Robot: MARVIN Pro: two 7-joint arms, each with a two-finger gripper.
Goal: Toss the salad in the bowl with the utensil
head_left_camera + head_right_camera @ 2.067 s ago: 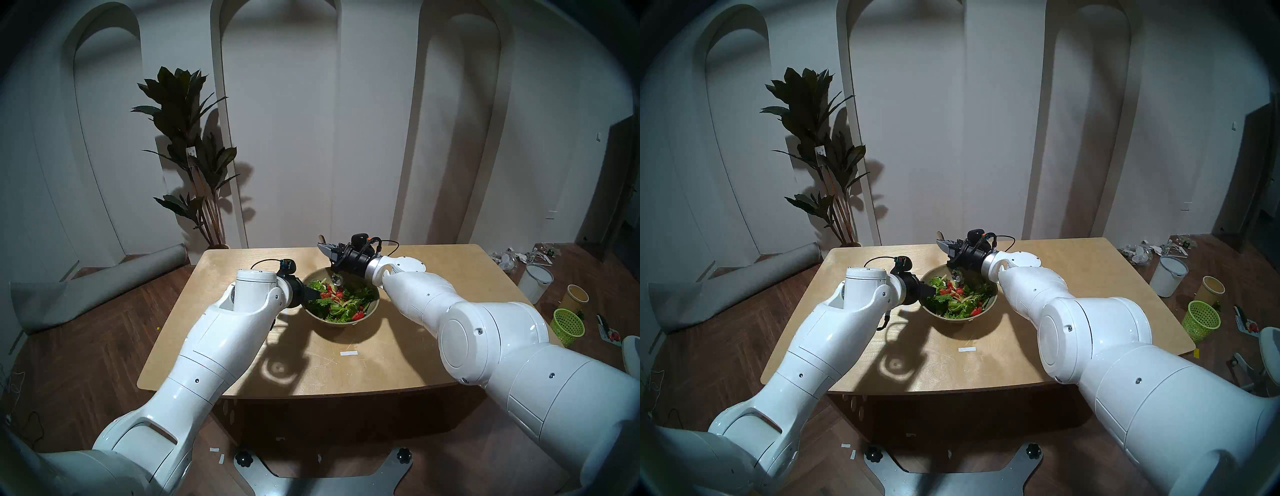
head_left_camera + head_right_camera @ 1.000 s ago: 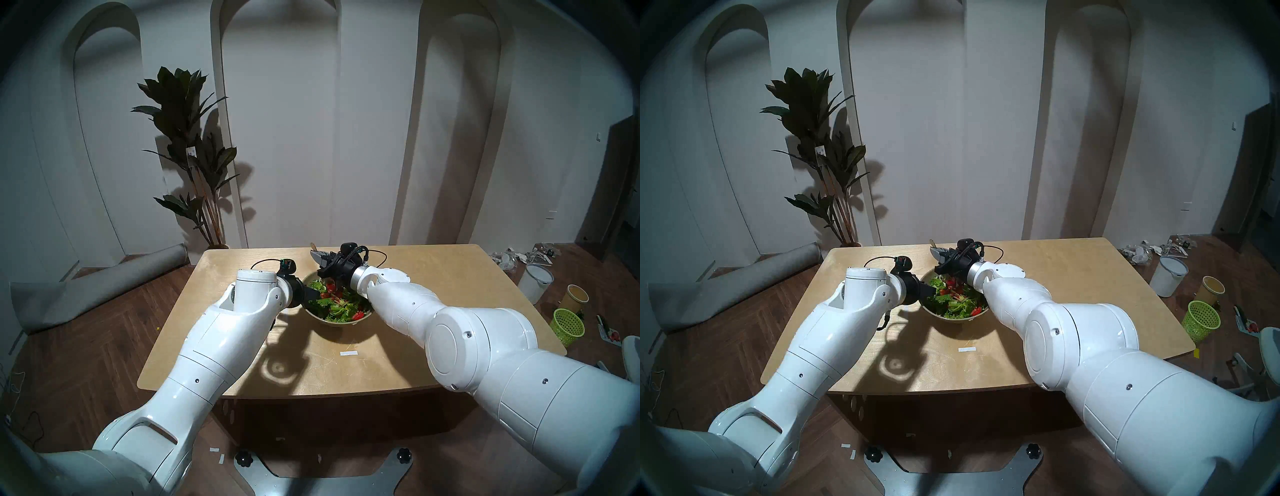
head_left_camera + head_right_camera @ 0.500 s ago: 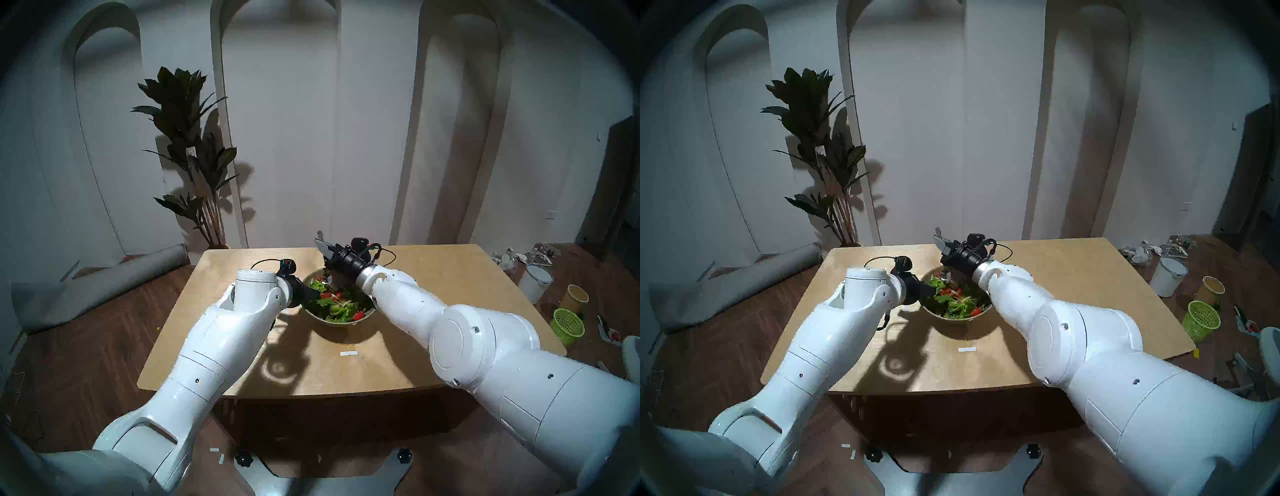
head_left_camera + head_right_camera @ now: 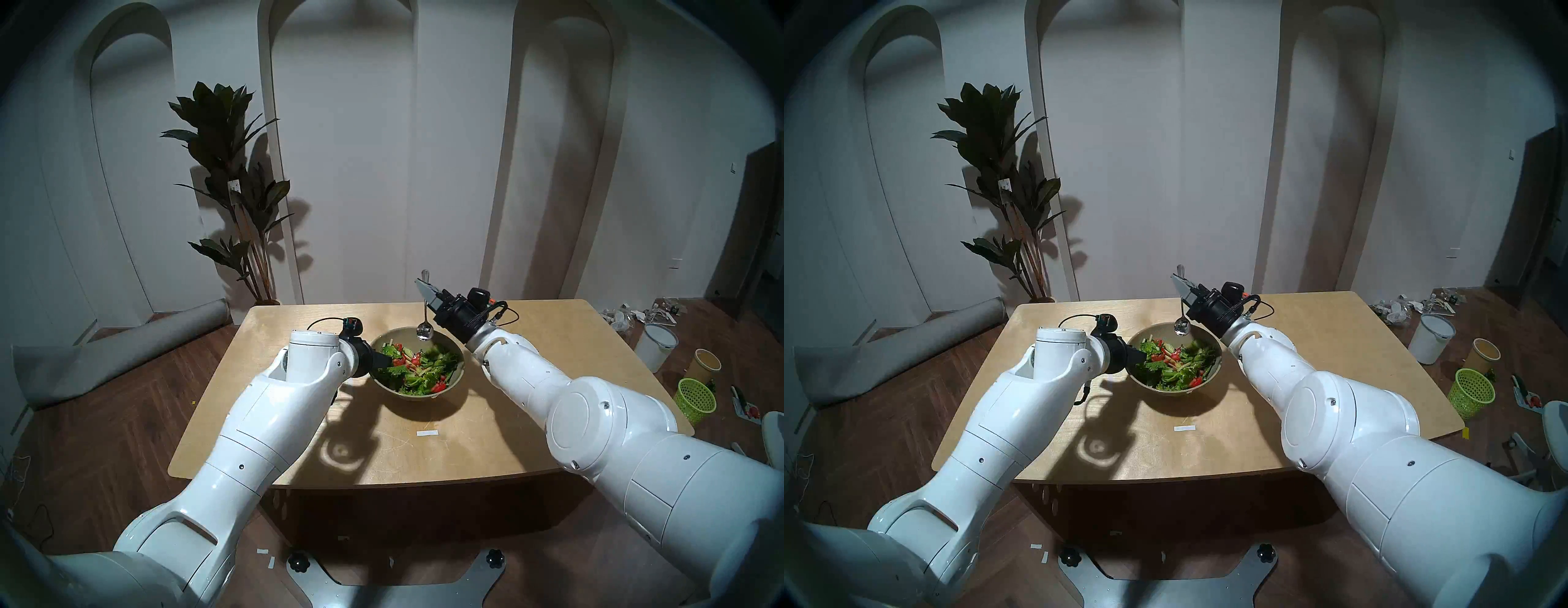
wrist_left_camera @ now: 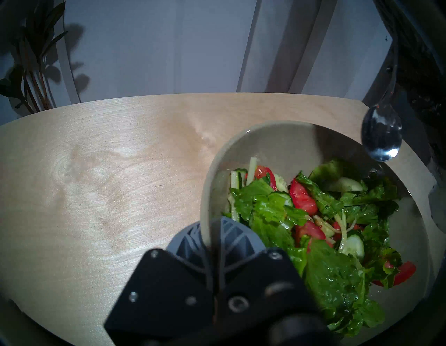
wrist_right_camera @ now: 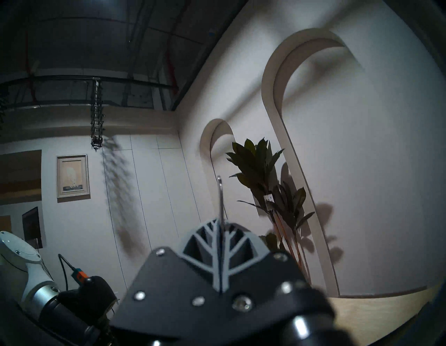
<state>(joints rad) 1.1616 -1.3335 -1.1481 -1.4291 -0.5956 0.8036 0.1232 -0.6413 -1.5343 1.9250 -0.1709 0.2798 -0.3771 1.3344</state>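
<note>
Above the bowl's (image 4: 454, 373) far rim hangs the spoon (image 4: 424, 331) — head down, clenched in the right gripper (image 4: 426, 290). At its near-left rim, the left gripper (image 5: 212, 232) pinches the wall — salad (image 5: 313, 217) inside.

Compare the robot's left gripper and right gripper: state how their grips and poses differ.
1. The left gripper is clamped on the rim of the wide olive-beige bowl; the right gripper pinches the slim silver metal spoon by its handle.
2. The left gripper sits low at the bowl's edge, angled down; the right gripper is raised above the bowl, pointing upward, with the spoon's head hanging clear of the chopped green salad.
Shared: both have grey ribbed fingers, shut on something.
</note>
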